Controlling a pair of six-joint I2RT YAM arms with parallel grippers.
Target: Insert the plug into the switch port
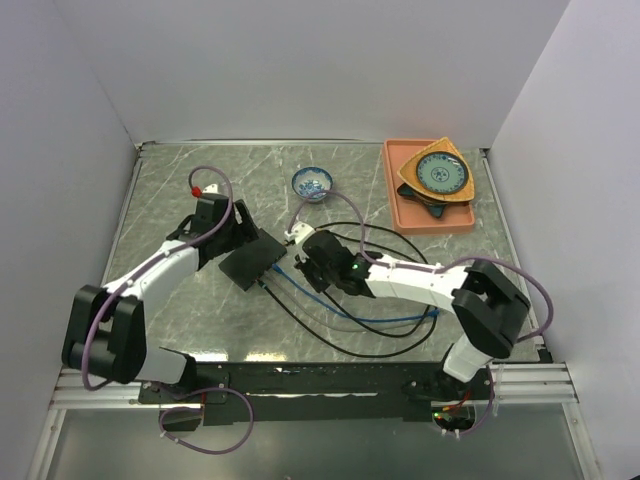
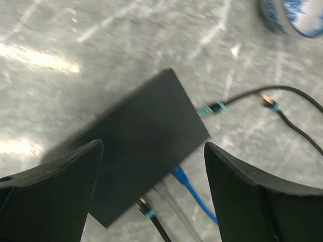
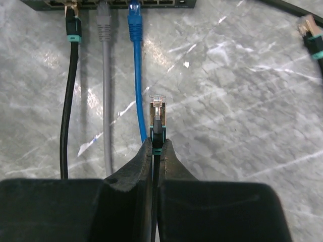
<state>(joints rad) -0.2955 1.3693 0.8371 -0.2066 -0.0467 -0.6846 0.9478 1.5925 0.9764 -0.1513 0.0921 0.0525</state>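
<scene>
Ahead of the plug [image 3: 158, 108], three cables [image 3: 104, 75] crowd the switch [image 3: 166, 3].

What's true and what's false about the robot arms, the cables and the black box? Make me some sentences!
The right gripper pinches a plug. True.
That plug is already inside the switch. False: it points at the switch but sits apart from it.
A black cable, a grey cable and a blue cable are plugged into the switch. True.
The left gripper is shut on the switch. False: its jaws stand open.
The little bowl sits in the orange tray. False: it stands on the table, left of the tray.
</scene>
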